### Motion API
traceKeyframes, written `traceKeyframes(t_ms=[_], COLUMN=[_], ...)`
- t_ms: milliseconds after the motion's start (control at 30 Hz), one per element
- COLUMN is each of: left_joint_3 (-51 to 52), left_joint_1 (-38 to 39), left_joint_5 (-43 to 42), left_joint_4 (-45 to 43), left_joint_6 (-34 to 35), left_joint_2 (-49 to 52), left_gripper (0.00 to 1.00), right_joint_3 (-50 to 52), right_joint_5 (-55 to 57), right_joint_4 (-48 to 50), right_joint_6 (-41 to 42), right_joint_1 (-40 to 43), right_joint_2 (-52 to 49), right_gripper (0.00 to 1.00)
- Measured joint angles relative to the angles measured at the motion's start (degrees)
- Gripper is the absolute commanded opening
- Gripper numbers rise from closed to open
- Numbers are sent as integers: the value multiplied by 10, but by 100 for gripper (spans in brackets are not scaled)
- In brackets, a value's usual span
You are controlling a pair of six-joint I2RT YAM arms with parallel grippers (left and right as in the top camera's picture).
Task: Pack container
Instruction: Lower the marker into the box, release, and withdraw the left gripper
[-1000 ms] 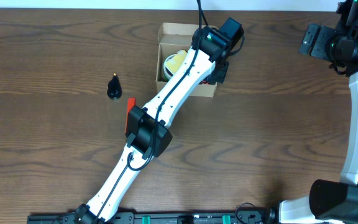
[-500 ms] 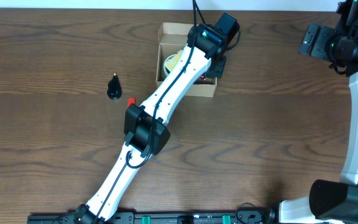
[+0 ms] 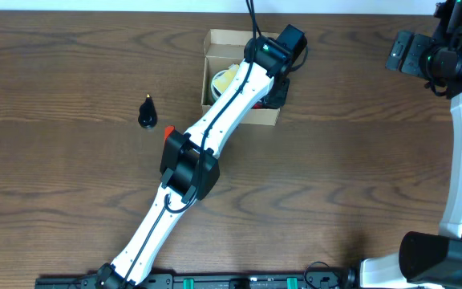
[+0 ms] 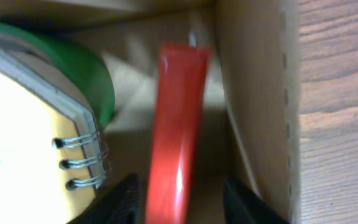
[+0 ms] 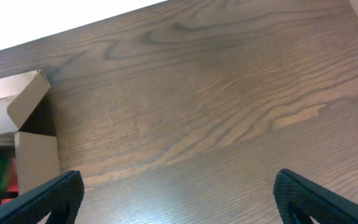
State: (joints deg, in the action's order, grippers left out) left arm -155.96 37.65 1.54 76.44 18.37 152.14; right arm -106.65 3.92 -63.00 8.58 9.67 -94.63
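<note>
**A:** packed yet?

**B:** partly. the container (image 3: 223, 36) on the tabletop (image 3: 359, 160) had a notepad (image 4: 23, 137) and red tube (image 4: 176, 124) inside. left tool (image 4: 179, 202) spread around the tube, right tool (image 5: 179, 193) spread too. black cone (image 3: 147, 113) left of it wasn't in.

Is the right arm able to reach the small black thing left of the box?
Probably not: the right gripper sits far off, with the container and the left arm between it and the black thing.
</note>
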Motion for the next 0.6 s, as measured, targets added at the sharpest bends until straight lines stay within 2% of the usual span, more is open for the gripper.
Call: traceKeyframes(t_ms=[67,300,600], left_joint_3=[0,-6,-123], left_joint_1=[0,-1,-1], left_joint_5=[0,0,36], left_joint_4=[0,21,110], left_joint_6=[2,3,-2], left_joint_2=[0,0,-18], left_gripper=[57,34,32], right_joint_3=[0,0,0], right_joint_5=[0,0,0], right_joint_4=[0,0,0], right_joint_6=[0,0,0], right_joint_1=[0,0,0], right_joint_2=[0,0,0], right_gripper=[99,99,99])
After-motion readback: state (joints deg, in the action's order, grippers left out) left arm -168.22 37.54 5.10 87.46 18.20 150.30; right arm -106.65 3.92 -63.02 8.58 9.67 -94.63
